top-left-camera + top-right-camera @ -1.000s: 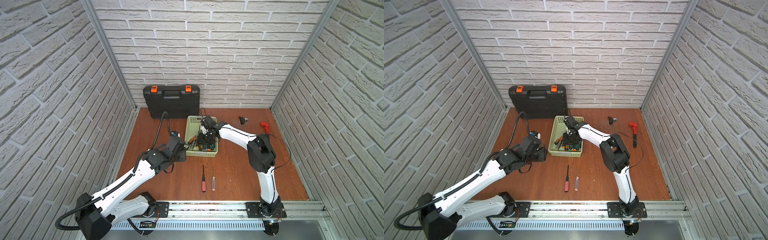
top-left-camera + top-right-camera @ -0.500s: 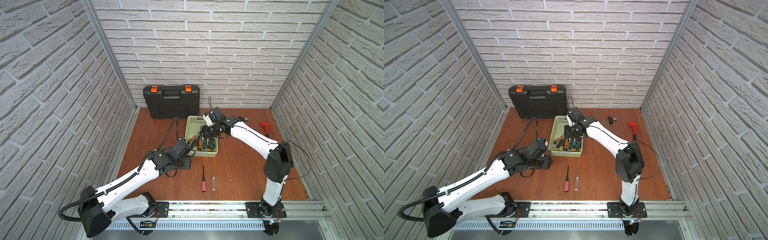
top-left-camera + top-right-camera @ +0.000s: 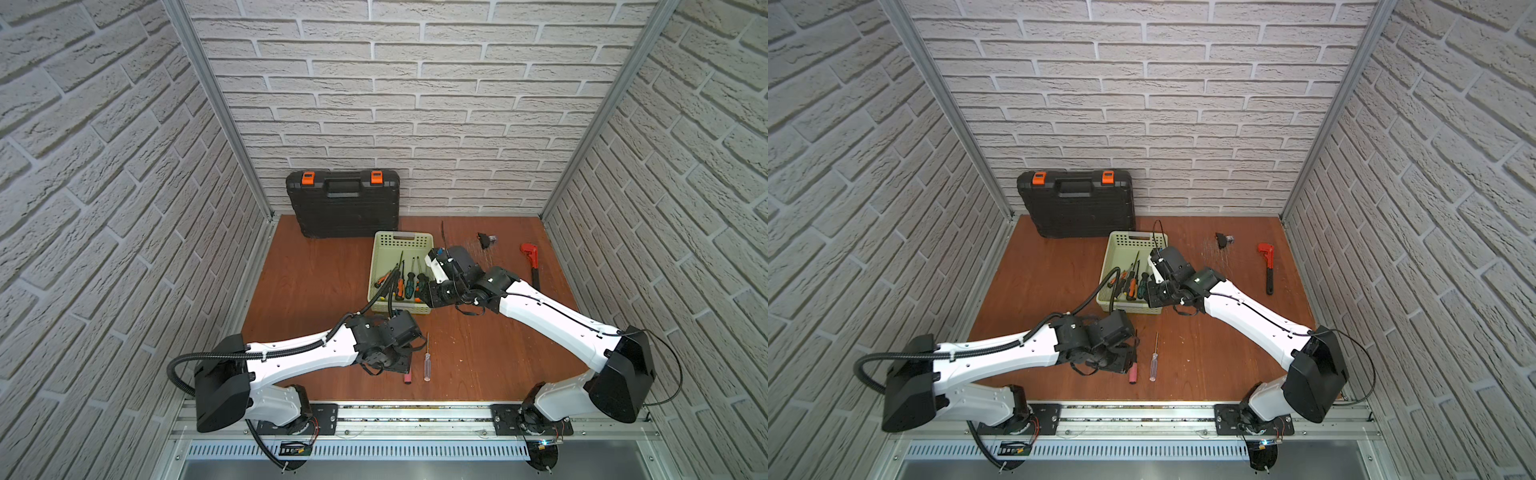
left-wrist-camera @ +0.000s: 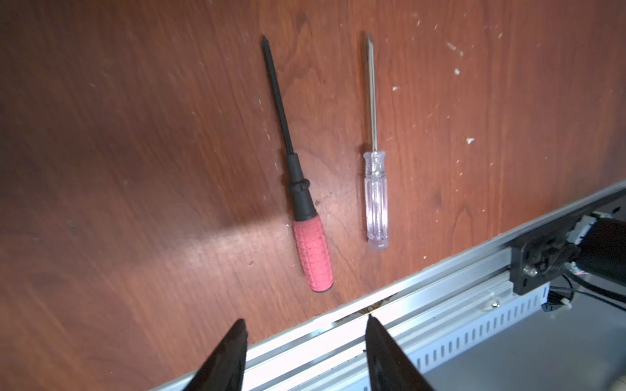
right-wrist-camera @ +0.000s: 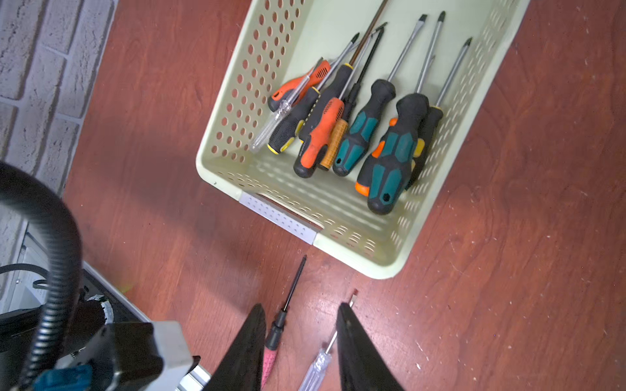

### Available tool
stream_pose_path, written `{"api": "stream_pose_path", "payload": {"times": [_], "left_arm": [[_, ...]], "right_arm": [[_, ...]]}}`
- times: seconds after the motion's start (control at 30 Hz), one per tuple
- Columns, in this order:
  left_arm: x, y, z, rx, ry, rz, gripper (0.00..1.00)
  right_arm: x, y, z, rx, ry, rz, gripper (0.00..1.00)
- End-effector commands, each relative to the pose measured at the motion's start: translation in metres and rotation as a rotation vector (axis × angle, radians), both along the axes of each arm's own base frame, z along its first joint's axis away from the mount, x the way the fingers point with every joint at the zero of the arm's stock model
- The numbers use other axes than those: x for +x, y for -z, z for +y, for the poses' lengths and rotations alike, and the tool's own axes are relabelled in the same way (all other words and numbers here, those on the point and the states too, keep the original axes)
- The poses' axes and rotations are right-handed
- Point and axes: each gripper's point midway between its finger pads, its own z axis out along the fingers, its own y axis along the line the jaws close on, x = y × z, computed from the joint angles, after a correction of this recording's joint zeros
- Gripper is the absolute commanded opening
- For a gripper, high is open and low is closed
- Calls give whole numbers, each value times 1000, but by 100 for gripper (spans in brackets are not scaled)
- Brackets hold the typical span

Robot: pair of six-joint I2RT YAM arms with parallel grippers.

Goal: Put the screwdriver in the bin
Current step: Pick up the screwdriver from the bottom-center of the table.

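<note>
My left gripper (image 4: 304, 323) stands partly open and holds nothing. The pink-handled screwdriver (image 4: 301, 203) lies flat on the wooden table (image 4: 135, 169) just ahead of my left fingers (image 4: 230, 355). The butt of its handle is nearest the gap between them and touches neither. Its long axis runs almost straight away from me, with the black tip pointing away from the fingertips. A clear-handled screwdriver (image 4: 375, 189) lies beside it, nearly parallel and apart from it, with its tip the same way. A small mark on the pink one's black collar is too blurred to read. My right gripper (image 5: 299, 308) is partly open and empty, above the table. The bin (image 5: 338, 233) sits ahead of its fingers, and several screwdrivers (image 5: 352, 135) lie in it with their handles toward me.
</note>
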Motion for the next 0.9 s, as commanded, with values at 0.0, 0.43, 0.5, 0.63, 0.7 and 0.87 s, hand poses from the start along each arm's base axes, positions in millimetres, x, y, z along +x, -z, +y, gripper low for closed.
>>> {"api": "stream_pose_path", "payload": {"times": [0.0,0.43,0.5,0.63,0.7,0.87], "left_arm": [[-4,15,-15,-14,-4,45,57],[1,57,-23,78,39,99,53],[1,60,-25,86,46,106,51],[1,62,-25,100,53,111,48],[0,65,-23,111,52,117,44],[-3,69,-17,150,57,139,22]], "right_arm": [[9,-21,3,56,29,-78,37],[4,-25,-4,48,54,-101,37],[3,-23,-5,36,48,-96,37],[3,-24,-7,31,51,-103,37],[3,-23,-6,34,52,-103,37],[2,-18,-4,42,50,-89,36]]}}
